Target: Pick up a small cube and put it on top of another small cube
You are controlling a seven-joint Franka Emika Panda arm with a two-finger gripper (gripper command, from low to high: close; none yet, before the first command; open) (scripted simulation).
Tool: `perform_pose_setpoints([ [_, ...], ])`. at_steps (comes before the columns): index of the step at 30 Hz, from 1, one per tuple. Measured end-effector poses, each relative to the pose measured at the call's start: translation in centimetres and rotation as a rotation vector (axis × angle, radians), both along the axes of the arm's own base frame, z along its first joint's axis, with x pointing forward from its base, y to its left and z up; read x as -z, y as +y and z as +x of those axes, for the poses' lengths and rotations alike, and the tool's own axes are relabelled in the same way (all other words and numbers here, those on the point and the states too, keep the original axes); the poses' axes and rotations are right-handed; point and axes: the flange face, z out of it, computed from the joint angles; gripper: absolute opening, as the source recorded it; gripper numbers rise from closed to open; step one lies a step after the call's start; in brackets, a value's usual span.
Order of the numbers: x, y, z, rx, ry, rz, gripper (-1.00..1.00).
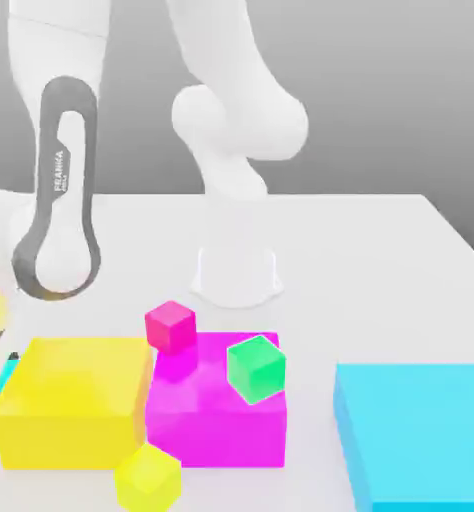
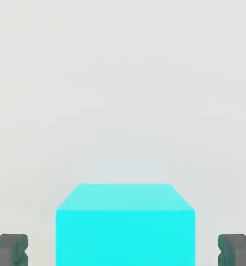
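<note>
Locate the small cyan cube at the exterior view's left, low beside the large yellow block, which partly hides it. The cube has equal sides as far as you can see, so assign it no long axis. In the hand view, note two of its faces; the straight edge between them runs parallel to the line joining the two fingertips. The cube sits square to the gripper, with no visible twist. You cannot tell from these views whether it is tilted.

Observe the arm: it rises from its base on the white table, leaves the exterior view at the top, and descends again at the left. The grey-trimmed link hangs nearly upright, and the wrist turns off towards the left edge, where the hand is partly cut off.

Read the gripper as open: its fingers stand wide apart, one on either side of the cube. A gap separates each finger from the cube, so nothing is gripped.
</note>
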Motion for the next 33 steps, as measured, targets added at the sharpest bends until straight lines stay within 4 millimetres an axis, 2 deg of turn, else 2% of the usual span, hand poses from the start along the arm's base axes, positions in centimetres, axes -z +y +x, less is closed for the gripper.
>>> perform_pose_setpoints([
  [4,0.3,0.0,0.0,0.001,0.000,0.000,-1.00],
  [9,-4.8,0.0,0.0,0.001,0.000,0.001,-1.00],
  [11,-5.3,-0.9,-0.5,-0.032,0.012,0.010,-1.00],
  [13,-6.8,-0.1,0.1,-0.113,0.015,0.024,-1.00],
  [16,-9.5,2.7,1.4,-0.230,0.009,0.039,-1.00],
  [19,-12.1,7.0,3.2,-0.371,0.002,0.050,-1.00],
  [27,-17.8,15.4,2.8,-0.639,-0.011,0.070,-1.00],
  [33,-20.3,22.1,1.0,-0.785,-0.008,0.044,-1.00],
])
